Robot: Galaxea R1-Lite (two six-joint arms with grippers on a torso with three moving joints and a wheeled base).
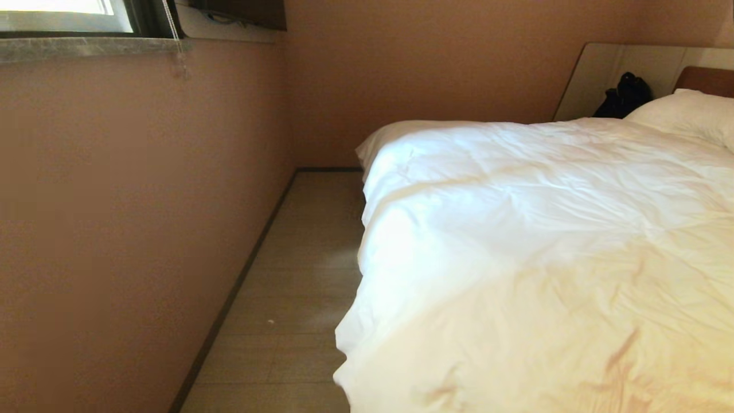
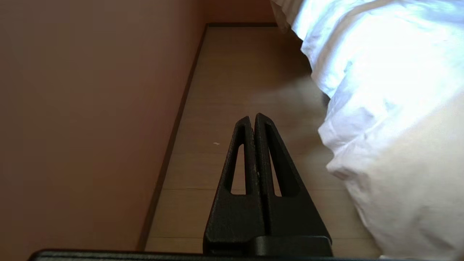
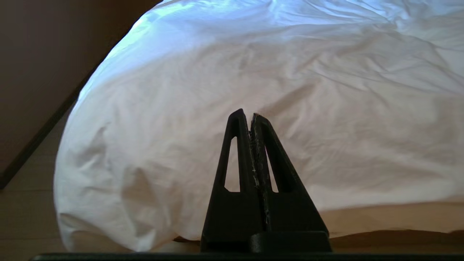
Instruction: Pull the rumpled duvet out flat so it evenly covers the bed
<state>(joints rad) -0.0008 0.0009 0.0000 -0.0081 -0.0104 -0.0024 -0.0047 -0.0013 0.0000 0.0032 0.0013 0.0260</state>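
White, puffy cotton fills the head view: the duvet (image 1: 545, 252) is spread wrinkled over the bed (image 1: 706, 80), its near corner bunched and hanging over the side toward the floor (image 1: 287, 321), a pillow (image 1: 685, 112) at the far end. In the left wrist view the left gripper (image 2: 253, 117) is seen pressed shut, empty, above the floor beside the overhanging edge (image 2: 366, 152). In the right wrist view the right gripper (image 3: 250, 114) is likewise closed on nothing, aimed out over the top of the duvet. The fabric is judged soft, bulky, yielding — best pinched at that hanging hem, where a thick fold can be gathered.
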